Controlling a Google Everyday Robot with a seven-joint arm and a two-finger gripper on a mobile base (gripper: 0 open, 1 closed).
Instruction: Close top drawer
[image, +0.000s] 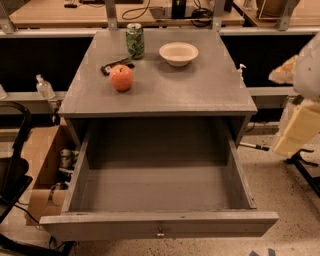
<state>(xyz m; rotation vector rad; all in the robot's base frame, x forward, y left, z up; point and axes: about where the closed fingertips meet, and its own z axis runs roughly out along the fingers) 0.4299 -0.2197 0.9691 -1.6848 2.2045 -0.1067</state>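
The top drawer (160, 190) of the grey cabinet stands pulled far out toward me, a deep plain grey box with nothing in it. Its front panel (100, 225) runs along the bottom of the view, with a small round metal knob (160, 233) at its centre. My gripper (300, 129) shows as a cream block under the white arm (309, 70) at the right edge. It is to the right of the cabinet, apart from the drawer and higher than the cabinet's top edge.
On the cabinet top (200, 90) are a red apple (121, 77), a green can (134, 41), a white bowl (178, 53) and a dark snack bar (115, 65). A cardboard box (42, 165) and a black chair (12, 165) stand at the left. A bench runs behind.
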